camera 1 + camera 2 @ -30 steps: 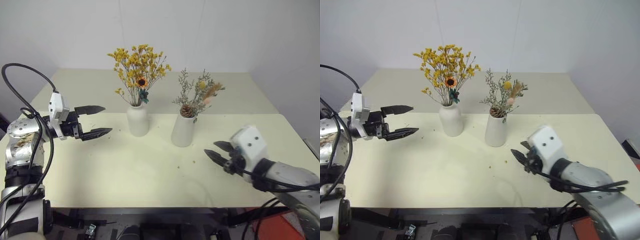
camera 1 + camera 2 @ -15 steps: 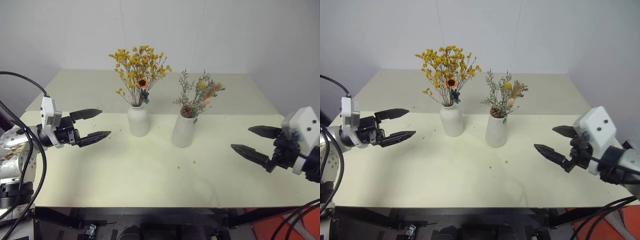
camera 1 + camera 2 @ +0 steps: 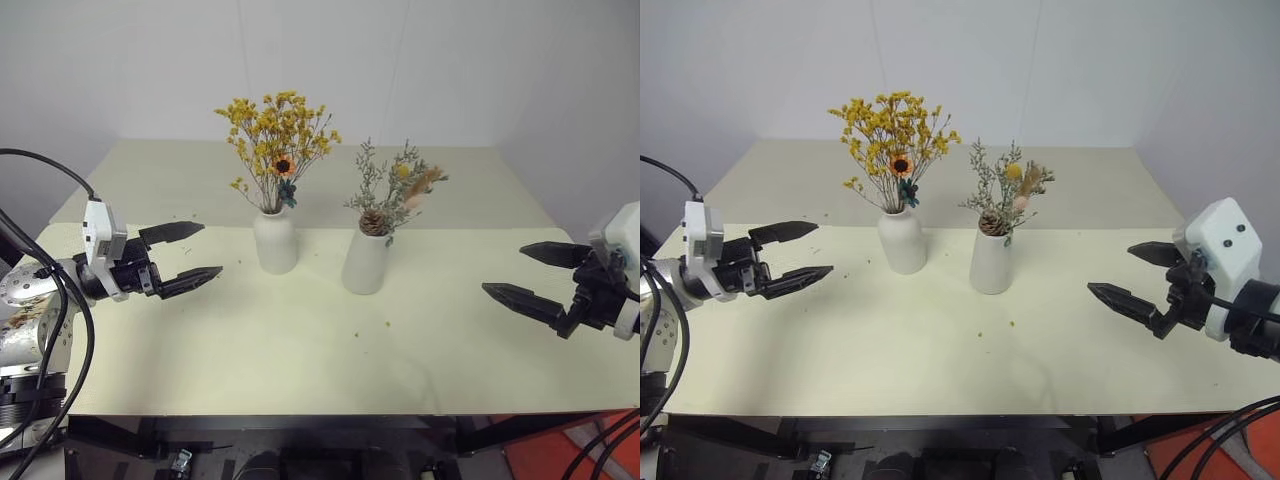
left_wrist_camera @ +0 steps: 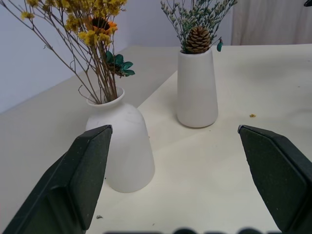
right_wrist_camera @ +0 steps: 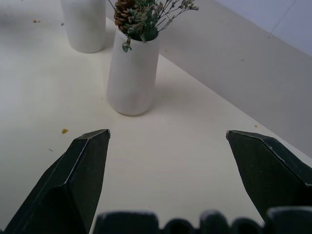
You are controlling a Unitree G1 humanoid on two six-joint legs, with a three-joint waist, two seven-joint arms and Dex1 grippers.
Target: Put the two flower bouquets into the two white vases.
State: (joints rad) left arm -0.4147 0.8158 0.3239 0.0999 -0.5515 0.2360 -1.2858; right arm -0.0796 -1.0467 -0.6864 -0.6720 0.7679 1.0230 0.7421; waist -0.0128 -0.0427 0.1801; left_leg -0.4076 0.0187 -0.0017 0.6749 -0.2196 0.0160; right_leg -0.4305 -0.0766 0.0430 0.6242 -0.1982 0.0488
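Yellow bouquet (image 3: 277, 135) stood in bottle vase (image 3: 275, 240) | grey-green bouquet (image 3: 395, 190) in cone vase (image 3: 365, 262) just beside | brittle, light; stems safest hold | left pincer (image 3: 190, 255), right pincer (image 3: 535, 275) wide open, empty, flanking bottle vase over desk (image 3: 300, 350)

Matt ceramic, dried stems
Both white vases (image 3: 275, 240) (image 3: 366, 262) look matt and smooth; the table (image 3: 300, 350) is matt cream.

We note a pale cream worktop (image 3: 200, 340) carrying two white vases side by side mid-surface: bottle-shaped vase (image 3: 275, 241) and tapered vase (image 3: 366, 262). Small yellow crumbs (image 3: 388, 323) lie near the tapered vase.
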